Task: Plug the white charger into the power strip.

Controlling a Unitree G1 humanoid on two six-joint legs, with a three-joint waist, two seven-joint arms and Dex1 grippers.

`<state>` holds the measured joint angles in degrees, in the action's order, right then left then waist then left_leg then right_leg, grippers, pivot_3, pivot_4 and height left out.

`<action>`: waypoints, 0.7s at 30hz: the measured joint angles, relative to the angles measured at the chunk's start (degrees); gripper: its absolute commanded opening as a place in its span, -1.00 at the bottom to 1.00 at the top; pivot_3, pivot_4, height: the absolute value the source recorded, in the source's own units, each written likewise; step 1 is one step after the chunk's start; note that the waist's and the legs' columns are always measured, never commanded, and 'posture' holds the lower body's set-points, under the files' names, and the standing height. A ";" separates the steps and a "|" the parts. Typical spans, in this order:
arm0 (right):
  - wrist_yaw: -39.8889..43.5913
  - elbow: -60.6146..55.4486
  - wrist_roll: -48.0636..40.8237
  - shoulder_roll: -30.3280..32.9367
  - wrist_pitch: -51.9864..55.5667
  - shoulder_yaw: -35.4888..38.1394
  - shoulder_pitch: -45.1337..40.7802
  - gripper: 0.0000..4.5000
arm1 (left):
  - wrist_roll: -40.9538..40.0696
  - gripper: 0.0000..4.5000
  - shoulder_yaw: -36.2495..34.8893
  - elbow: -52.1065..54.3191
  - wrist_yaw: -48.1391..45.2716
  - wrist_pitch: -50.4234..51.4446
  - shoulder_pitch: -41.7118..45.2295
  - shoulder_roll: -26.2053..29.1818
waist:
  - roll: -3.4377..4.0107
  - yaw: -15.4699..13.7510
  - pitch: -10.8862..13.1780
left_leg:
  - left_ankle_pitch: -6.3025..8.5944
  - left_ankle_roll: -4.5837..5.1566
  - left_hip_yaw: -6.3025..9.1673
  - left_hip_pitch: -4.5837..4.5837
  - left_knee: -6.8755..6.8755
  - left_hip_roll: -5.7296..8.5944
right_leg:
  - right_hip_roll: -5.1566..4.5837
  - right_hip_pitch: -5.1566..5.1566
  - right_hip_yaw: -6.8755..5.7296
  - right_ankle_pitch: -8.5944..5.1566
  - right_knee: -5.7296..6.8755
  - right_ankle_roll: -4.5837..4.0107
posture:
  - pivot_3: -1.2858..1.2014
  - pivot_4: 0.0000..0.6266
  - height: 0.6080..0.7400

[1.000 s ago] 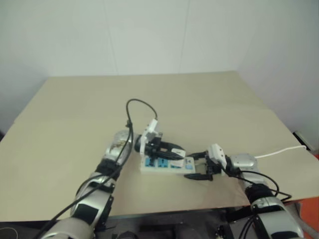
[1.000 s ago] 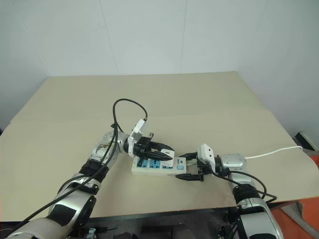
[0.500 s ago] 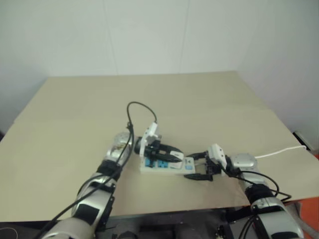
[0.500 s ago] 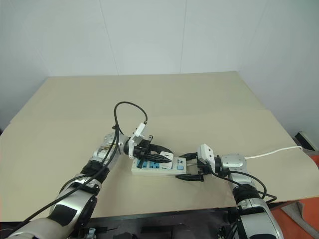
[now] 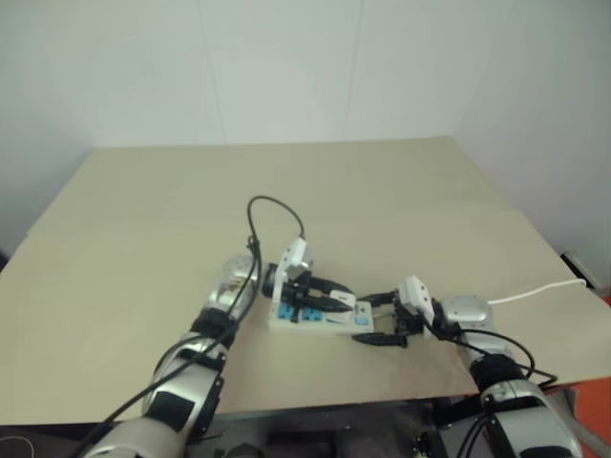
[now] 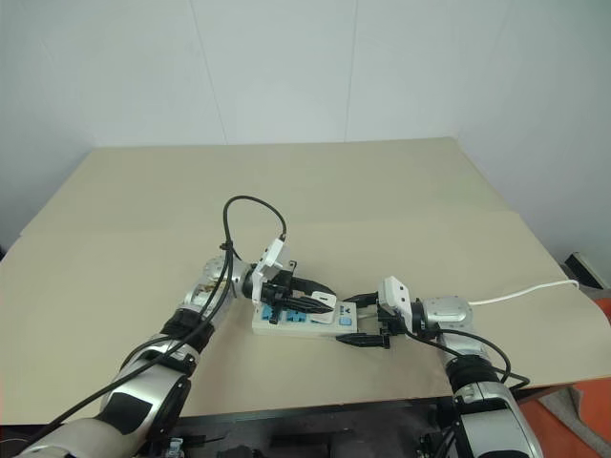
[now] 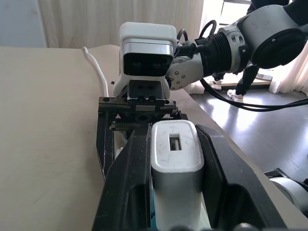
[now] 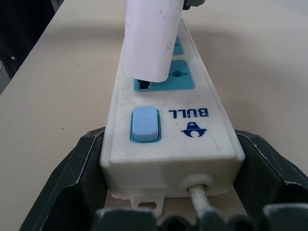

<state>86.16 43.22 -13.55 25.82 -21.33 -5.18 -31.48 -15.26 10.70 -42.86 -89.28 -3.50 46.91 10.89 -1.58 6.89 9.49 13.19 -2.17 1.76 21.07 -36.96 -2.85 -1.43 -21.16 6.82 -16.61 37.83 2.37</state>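
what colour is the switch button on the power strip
Light blue switch button, clearest in the right wrist view.

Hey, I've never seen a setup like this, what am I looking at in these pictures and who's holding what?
This is a humanoid robot with two arms, each ending in a gripper with two black fingers. Two pictures come from cameras in its head, looking down over a tan table. The other two come from cameras on its wrists, looking along the fingers.

On the table lies a power strip with blue sockets and a blue switch. The right gripper clasps the strip's cable end, one finger on each side. The left gripper is shut on a small white charger, holding it at the socket next to the switch, where its tip meets the blue panel.
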 measured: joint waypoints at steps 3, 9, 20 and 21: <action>-0.16 -0.10 0.00 -0.03 -0.01 0.00 0.13 0.51 | -0.02 -0.54 -0.22 1.43 0.68 -1.08 -1.37 0.08 | 0.00 0.01 -0.01 | 0.00 0.00 -0.01 0.00 0.01 0.00 | 0.00 0.04 0.01 -0.02 0.00 0.02 | 0.03 -0.52 1.00; -0.19 -0.37 -0.02 -0.11 -0.11 -0.09 0.25 0.51 | -0.75 -0.54 -0.64 7.88 3.58 0.36 -6.67 1.08 | 0.00 0.05 -0.01 | 0.00 0.00 0.01 0.00 0.06 -0.02 | 0.01 0.03 0.01 0.00 -0.01 0.00 | 0.03 -0.52 1.00; -0.21 -0.22 -0.01 -0.12 -0.16 -0.23 0.17 0.51 | 0.06 -0.54 1.46 7.74 4.23 -3.86 -7.42 1.60 | -0.01 0.05 -0.04 | 0.00 0.00 0.00 -0.01 0.09 -0.01 | 0.01 0.04 0.01 -0.01 -0.05 0.02 | 0.03 -0.52 1.00; -0.22 -0.17 0.00 -0.12 -0.17 -0.24 0.17 0.51 | 0.20 -0.54 1.74 7.59 4.26 -4.55 -7.42 1.69 | -0.01 0.05 -0.06 | 0.00 0.00 0.00 -0.02 0.10 -0.01 | 0.01 0.06 0.01 -0.01 -0.06 0.01 | 0.03 -0.52 1.00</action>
<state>85.94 43.05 -13.55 25.70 -21.50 -5.43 -31.31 -15.06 12.44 -35.27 -85.02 -8.05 39.48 12.58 -1.59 6.94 9.43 13.19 -2.17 1.76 21.05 -36.86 -2.86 -1.42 -21.10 6.83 -16.62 37.78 2.39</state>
